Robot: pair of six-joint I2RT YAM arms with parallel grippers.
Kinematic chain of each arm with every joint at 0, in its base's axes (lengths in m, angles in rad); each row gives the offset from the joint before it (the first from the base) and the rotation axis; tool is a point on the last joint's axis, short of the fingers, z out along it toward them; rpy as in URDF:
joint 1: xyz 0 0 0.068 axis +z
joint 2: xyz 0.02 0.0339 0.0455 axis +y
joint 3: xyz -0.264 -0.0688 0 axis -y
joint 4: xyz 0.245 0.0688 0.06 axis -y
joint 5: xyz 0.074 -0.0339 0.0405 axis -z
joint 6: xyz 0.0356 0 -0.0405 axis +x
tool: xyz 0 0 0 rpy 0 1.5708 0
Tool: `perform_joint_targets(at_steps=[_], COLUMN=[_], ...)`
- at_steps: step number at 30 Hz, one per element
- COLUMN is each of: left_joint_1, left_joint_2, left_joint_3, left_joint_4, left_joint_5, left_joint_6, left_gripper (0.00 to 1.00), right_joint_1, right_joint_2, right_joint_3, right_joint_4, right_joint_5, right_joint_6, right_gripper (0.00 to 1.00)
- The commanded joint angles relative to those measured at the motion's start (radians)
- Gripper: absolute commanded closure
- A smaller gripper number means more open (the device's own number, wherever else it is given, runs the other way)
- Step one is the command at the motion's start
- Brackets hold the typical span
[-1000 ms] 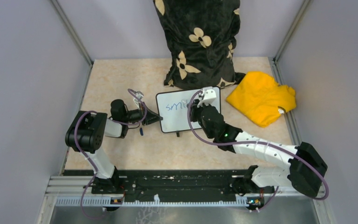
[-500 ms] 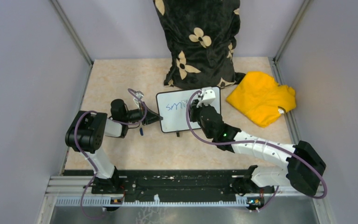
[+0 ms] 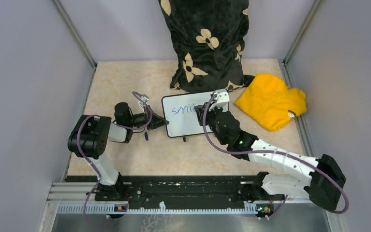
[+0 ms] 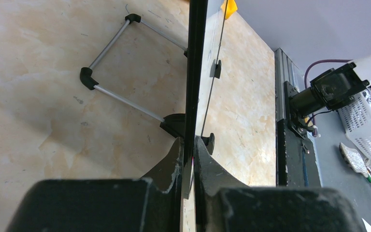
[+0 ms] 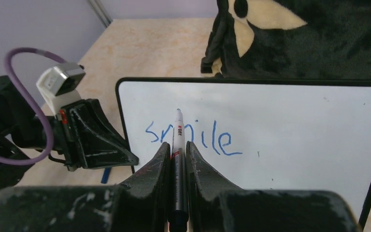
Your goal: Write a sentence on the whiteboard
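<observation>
The whiteboard [image 3: 186, 125] stands upright on the table's middle, with its face toward the arms. On it "smile" [image 5: 193, 137] is written in blue, the sentence's one visible word [image 3: 182, 110]. My left gripper [image 3: 160, 121] is shut on the whiteboard's left edge, and the left wrist view shows the thin dark frame [image 4: 193, 72] pinched between the fingertips of that gripper [image 4: 188, 142]. My right gripper [image 5: 177, 145] is shut on a white and grey marker [image 5: 178, 128] whose tip points at the board above the "m". In the top view, this gripper [image 3: 207, 114] is in front of the board's right half.
A black pillow with cream flowers [image 3: 205, 43] leans on the back wall behind the board. To the right lies a yellow cloth [image 3: 270, 100]. There is a blue marker cap [image 3: 146, 136] on the table under my left gripper. Grey walls close in three sides.
My right arm has shifted a little to the right, and more of the blue word shows in the top view. The left arm and the board have not moved.
</observation>
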Motion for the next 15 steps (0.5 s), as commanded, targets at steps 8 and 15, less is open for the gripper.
perform_joint_targets(at_steps=[8, 15], left_joint_1=[-0.007, -0.007], left_joint_2=[0.019, 0.02], left_joint_3=[0.01, 0.013], left_joint_4=[-0.025, -0.031], left_joint_5=[-0.005, -0.004], left_joint_6=[0.017, 0.017], left_gripper=[1.0, 1.0], right_joint_1=[0.004, 0.004], right_joint_2=[-0.207, -0.223], right_joint_3=[-0.13, -0.184], right_joint_4=[-0.072, -0.068], right_joint_5=[0.111, 0.125], right_joint_6=[0.014, 0.04], right_gripper=[1.0, 1.0])
